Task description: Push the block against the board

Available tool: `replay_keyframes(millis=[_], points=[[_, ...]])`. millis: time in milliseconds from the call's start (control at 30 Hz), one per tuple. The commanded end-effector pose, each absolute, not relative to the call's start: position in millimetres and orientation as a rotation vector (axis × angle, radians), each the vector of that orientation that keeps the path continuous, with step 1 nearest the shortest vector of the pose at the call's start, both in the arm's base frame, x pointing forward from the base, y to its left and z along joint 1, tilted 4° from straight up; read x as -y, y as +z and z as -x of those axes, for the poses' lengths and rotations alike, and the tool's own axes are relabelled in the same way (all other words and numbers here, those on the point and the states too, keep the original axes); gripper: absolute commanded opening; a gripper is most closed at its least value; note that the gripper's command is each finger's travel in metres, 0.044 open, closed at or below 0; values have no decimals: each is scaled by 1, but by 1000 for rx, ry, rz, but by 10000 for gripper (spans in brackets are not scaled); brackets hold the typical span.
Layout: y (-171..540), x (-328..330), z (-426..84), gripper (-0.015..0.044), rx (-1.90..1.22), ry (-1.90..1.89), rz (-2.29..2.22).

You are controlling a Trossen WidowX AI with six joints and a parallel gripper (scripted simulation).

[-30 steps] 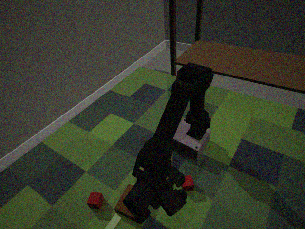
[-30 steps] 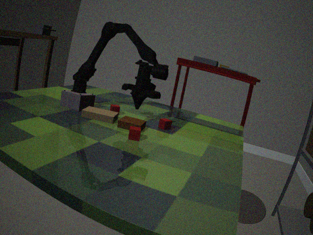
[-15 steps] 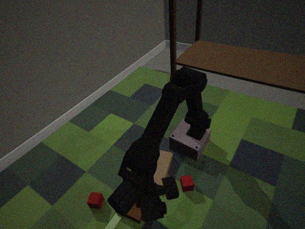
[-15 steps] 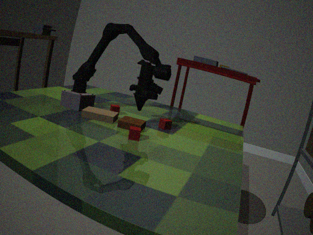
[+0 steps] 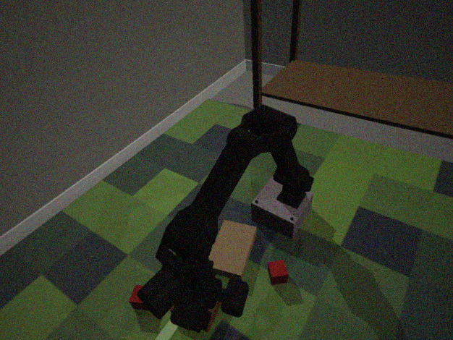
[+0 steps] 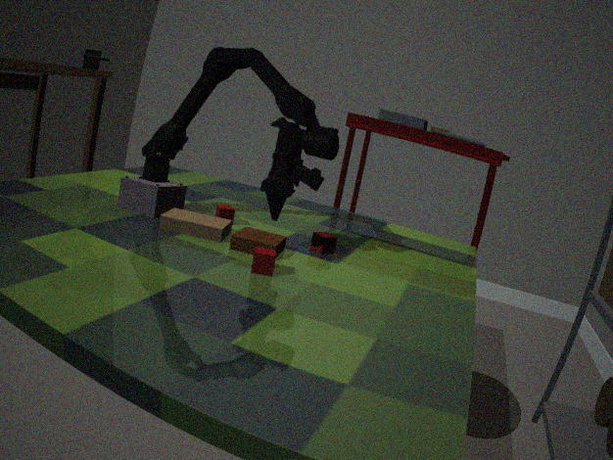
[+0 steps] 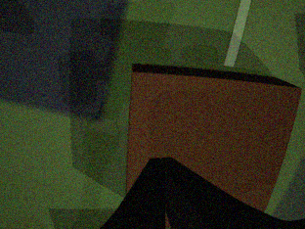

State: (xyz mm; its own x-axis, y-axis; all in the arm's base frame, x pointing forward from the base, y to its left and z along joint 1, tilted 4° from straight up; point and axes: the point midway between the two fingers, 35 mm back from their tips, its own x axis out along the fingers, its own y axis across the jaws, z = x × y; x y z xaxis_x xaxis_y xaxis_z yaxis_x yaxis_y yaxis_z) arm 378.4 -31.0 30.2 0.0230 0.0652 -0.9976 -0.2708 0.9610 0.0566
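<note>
The square block (image 6: 257,241) (image 7: 210,127) is brown and lies flat; in the top view the arm covers most of it. The board (image 5: 234,249) (image 6: 195,222) is tan, longer, and lies flat between the block and the robot's base. A narrow gap seems to separate the block from the board's near end; the wrist view does not show the board. My gripper (image 6: 275,218) (image 7: 160,167) is shut and empty, with its fingertips above the mat. In the wrist view they overlap the block's lower part. In the top view the arm hides the fingertips.
Red cubes stand around the parts: in the top view one at right (image 5: 278,271) and one at left (image 5: 136,298); in the exterior view one in front (image 6: 263,261), one behind (image 6: 225,211) and one to the right (image 6: 324,242). A pale strip (image 5: 166,330) (image 7: 238,34) lies beyond the block.
</note>
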Motion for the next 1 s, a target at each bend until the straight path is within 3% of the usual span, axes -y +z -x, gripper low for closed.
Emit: replay_keyframes(millis=[0, 967], points=[[31, 39, -382, 0, -1537, 170, 77], [28, 103, -406, 0, -1469, -602, -704]])
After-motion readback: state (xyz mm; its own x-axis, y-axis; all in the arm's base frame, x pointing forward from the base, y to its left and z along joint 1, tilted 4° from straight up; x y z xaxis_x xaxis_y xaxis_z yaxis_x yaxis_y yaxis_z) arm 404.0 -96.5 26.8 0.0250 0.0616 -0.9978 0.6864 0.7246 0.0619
